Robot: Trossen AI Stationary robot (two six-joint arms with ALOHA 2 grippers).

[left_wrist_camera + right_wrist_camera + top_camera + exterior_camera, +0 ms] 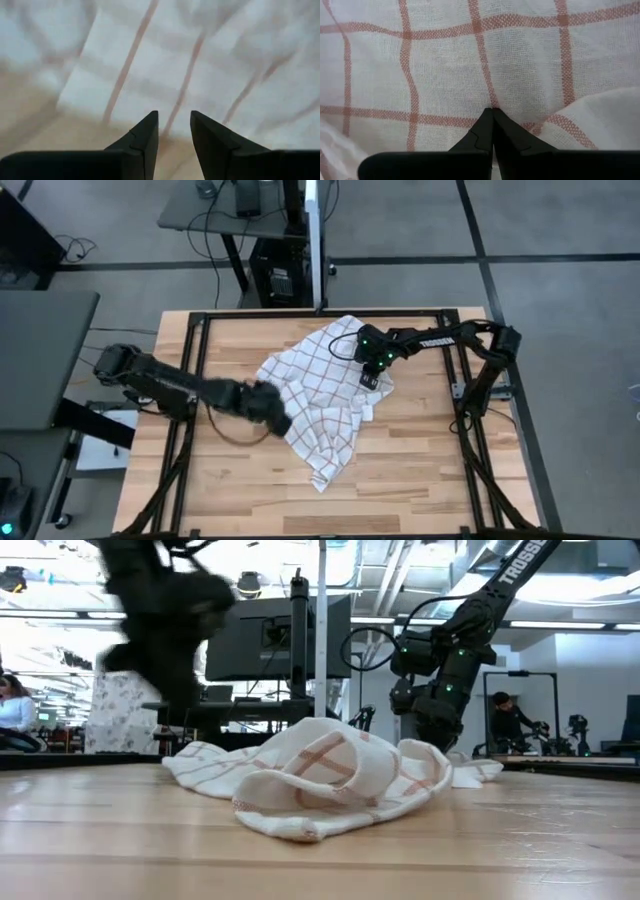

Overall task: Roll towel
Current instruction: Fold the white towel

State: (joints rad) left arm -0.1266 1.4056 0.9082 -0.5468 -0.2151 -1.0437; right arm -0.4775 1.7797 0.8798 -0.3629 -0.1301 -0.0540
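A rumpled towel (pixel 318 402) lies near the middle of a wooden table (pixel 420 470), its long axis running diagonally from the far side, where one corner lies near the table's far edge, down to a narrow tip pointing toward the near edge. It is heaped in loose folds rather than flat, and seen from table height its near fold curls into an open loop.

The right gripper (pixel 372 377) presses down on the towel's right side, fingers together; its wrist camera shows the tips meeting against the checked cloth, though whether any fabric is pinched between them cannot be made out. The left gripper (pixel 272 412) hovers at the towel's left edge, fingers (pixel 145 137) apart with nothing between them.

The table is pale planks within a black frame. Beyond it stand monitors, cables and a grey floor; people sit at the room's far edges. The left arm is blurred in the low view.
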